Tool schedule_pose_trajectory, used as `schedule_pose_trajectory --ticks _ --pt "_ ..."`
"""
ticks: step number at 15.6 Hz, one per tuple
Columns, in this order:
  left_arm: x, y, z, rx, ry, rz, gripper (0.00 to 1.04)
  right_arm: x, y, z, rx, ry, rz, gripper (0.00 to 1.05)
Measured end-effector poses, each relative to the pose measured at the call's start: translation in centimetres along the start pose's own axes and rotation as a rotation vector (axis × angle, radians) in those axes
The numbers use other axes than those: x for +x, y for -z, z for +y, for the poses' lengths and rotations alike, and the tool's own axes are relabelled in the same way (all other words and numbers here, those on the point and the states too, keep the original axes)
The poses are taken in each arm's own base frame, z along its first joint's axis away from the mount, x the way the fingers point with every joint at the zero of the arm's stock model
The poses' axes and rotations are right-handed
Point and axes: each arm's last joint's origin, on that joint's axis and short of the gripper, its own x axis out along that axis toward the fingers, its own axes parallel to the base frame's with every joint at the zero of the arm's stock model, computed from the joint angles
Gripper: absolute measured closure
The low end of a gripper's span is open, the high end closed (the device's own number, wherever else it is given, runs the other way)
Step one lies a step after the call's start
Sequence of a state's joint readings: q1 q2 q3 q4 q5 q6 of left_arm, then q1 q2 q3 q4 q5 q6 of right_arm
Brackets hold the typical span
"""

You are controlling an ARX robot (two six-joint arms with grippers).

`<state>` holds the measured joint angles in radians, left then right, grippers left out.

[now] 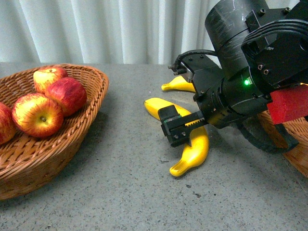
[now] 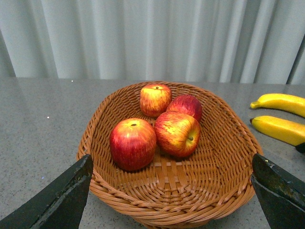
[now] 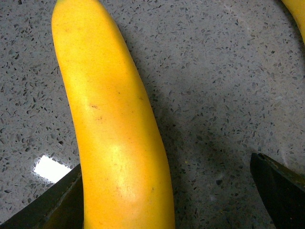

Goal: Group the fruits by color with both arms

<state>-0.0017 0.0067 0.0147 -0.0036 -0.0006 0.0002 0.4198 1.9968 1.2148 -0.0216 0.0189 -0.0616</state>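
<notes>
Well, the red half looks finished. Four glossy red apples streaked with yellow (image 2: 132, 143) sit together in the oval woven wicker basket (image 1: 53, 154), out at nine o'clock from where the robot faces. I see no apple loose on the grey speckled worktop (image 1: 120, 192). The left tool (image 2: 169, 191) hangs just in front of that basket, released, its black fingers (image 2: 62, 200) spread wide with nothing held.

The yellow half is left to do. A long curved bright-yellow banana (image 1: 197, 147) lies on the worktop just right of centre, running down toward five o'clock. A second yellow banana (image 1: 179, 84) lies near it at about twelve o'clock. The right tool (image 3: 164, 191) is low over the nearer one, released too. Its wrist view shows the fruit close beside one finger, with bare worktop out to the other, so nothing is grasped yet. Both bananas have yet to be lifted.

A second wicker basket (image 1: 296, 161) peeks out at three o'clock, mostly hidden behind the bulky right arm, so I cannot tell what it holds. I'd guess the bananas belong there. The farther banana lies close enough that the spread tool might nudge it. A pale pleated curtain (image 1: 96, 29) closes off the back.
</notes>
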Motion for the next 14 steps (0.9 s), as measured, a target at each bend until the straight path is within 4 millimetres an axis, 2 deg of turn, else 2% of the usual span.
schedule_pose_trajectory --ticks 1,5,6,8,9,10,11,12,13,14 --pt "0.0 0.0 0.0 0.0 0.0 0.0 0.07 0.0 0.0 0.0 -0.005 -0.008 -0.003 0.14" --pt "0.0 0.0 0.0 0.0 0.0 0.0 0.07 -0.4 0.1 0.1 -0.006 -0.041 -0.024 0.63" --pt "0.0 0.0 0.0 0.0 0.0 0.0 0.07 -1.0 -0.2 -0.3 0.016 -0.056 -0.043 0.69" --pt "0.0 0.0 0.0 0.0 0.0 0.0 0.07 -3.2 -1.7 -2.1 0.095 -0.095 -0.145 0.7" --pt "0.0 0.0 0.0 0.0 0.0 0.0 0.07 -5.1 -2.9 -3.5 0.149 -0.131 -0.238 0.7" --pt "0.0 0.0 0.0 0.0 0.0 0.0 0.07 -8.6 -4.4 -6.1 0.205 -0.15 -0.354 0.7" --pt "0.0 0.0 0.0 0.0 0.0 0.0 0.07 -10.6 -4.6 -8.8 0.227 -0.106 -0.417 0.7" --pt "0.0 0.0 0.0 0.0 0.0 0.0 0.07 -11.7 -3.4 -13.0 0.246 0.013 -0.421 0.7" --pt "0.0 0.0 0.0 0.0 0.0 0.0 0.07 -11.6 -1.7 -15.3 0.246 0.1 -0.376 0.7" --pt "0.0 0.0 0.0 0.0 0.0 0.0 0.07 -11.3 0.8 -17.6 0.247 0.16 -0.299 0.7"
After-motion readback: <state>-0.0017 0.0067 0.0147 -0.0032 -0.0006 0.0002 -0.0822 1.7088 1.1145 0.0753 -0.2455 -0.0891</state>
